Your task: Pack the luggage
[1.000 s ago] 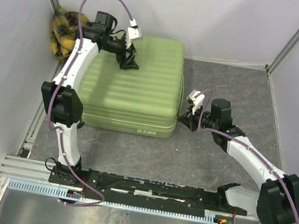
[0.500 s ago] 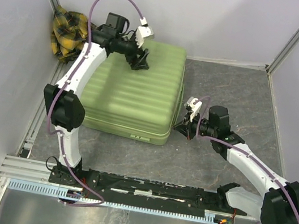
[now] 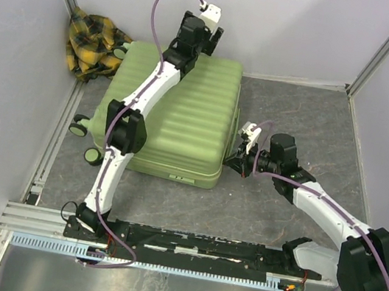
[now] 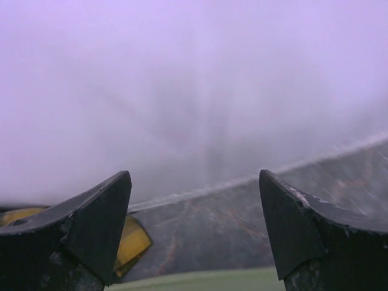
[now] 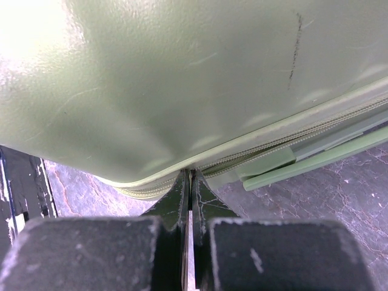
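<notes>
Top external view puts the luggage (image 3: 176,124) in the upper left half of the frame. It lies flat on the grey table (image 3: 297,110) with its lid down. Its ribs run left to right across the picture and its black wheels (image 3: 78,127) stick out at the left edge, so I judge the long axis to lie left to right too.

The relation that matters is on the right side. The right gripper (image 3: 241,158) sits just beside the case's right edge, near the lower right corner. In the right wrist view the 2 fingers (image 5: 173,200) are pressed together, with their tips at the zipper seam (image 5: 254,154) where the shell curves under. The case fills the upper part of that frame, straight ahead of the tool. I cannot tell whether a zip tab is nipped between the tips.

The left gripper (image 3: 213,40) is up over the far edge of the case, at the top centre of the frame. Its wrist view shows the jaws spread wide and holding nothing. They aim at the back wall, with only a sliver of green shell at the bottom of the frame.

A yellow plaid cloth (image 3: 92,42) is bunched in the upper left corner, just beside the case.

So the right arm is the 1 at the seam, and any opening would run along that right edge.
</notes>
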{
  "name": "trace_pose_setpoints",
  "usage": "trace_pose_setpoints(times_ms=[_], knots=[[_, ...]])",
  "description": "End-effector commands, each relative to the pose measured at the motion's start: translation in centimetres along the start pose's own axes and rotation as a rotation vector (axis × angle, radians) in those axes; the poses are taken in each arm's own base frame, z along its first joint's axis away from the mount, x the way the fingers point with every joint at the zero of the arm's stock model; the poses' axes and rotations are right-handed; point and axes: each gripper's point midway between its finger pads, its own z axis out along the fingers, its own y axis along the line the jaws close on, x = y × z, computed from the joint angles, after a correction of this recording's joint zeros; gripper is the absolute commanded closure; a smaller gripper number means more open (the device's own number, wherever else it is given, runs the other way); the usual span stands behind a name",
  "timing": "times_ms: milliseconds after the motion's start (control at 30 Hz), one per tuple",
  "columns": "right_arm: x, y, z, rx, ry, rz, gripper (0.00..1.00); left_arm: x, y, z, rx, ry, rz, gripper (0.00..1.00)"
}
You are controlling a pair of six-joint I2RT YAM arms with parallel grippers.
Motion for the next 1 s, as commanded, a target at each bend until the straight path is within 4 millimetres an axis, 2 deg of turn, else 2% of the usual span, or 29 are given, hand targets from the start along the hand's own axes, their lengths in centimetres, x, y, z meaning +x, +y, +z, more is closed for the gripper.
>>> trace_pose_setpoints(times_ms=[0,167,233,333,467,533,633,733,967], knots=[[-0.7,0.6,1.0,-0.033,-0.013,-0.002,0.98,1.3,4.4,1.0,-0.345,-0.009,0.079,0.08],[-0.7,0.3,1.3,-0.033,-0.011,0.004,0.98,2.5,3.8,2.2,-0.413,-0.006,0.268,0.04],[-0.8,0.2,1.4,-0.031,-0.012,0.006,0.98,3.0,2.3,2.5,-0.358,0.007,0.325,0.03],[-1.0,0.0,1.3,-0.019,-0.01,0.005,0.98,4.0,-1.4,2.4,-0.124,0.035,0.35,0.07],[-0.7,-1.0,0.7,0.028,0.005,-0.011,0.98,6.5,-6.3,-0.4,0.186,0.067,0.41,0.15],[-0.6,-1.7,0.3,0.051,0.006,-0.004,0.98,6.6,-7.9,-2.1,0.297,0.063,0.427,0.26],[-0.6,-3.0,-0.5,0.084,0.008,0.017,0.98,8.2,-9.4,-3.7,0.429,0.122,0.429,0.4],[-0.4,-4.1,-1.5,0.106,0.015,0.007,0.98,9.4,-11.0,-5.3,0.557,0.152,0.441,0.48],[-0.4,-6.8,-3.1,0.146,0.022,-0.004,0.98,10.4,-14.4,-9.2,0.837,0.16,0.449,0.64]])
